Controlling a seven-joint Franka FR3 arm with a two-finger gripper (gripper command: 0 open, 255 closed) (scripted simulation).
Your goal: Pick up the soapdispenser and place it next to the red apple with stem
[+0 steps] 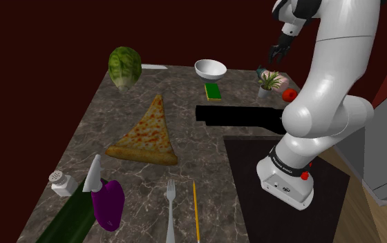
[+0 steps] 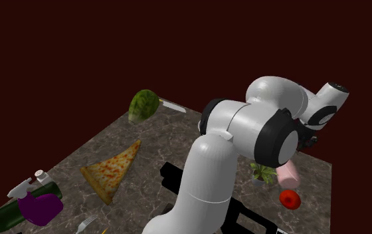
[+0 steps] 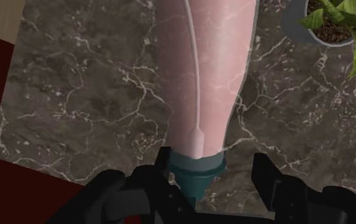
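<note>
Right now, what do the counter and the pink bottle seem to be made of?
Counter: polished dark stone, probably marble, judging by pale veins. Bottle: smooth pink body with faint marbling, plastic or ceramic, unclear which; its collar looks like matte teal plastic.

A dark marble counter [image 1: 206, 162] is carrying one of each kind: one lettuce head [image 1: 124, 67], one white bowl [image 1: 210, 68], one green sponge [image 1: 213, 91], one potted plant [image 1: 268, 81], one red apple [image 1: 290, 94], one pink soap dispenser [image 3: 208, 70], one pizza slice [image 1: 147, 132], one shaker [image 1: 61, 182], one fork [image 1: 171, 214], one pencil [image 1: 195, 210] and one knife [image 1: 154, 67]. Also there: one green cucumber [image 1: 71, 221], one purple spray bottle [image 1: 107, 201]. One white arm [image 1: 330, 103] is reaching over them.
</note>
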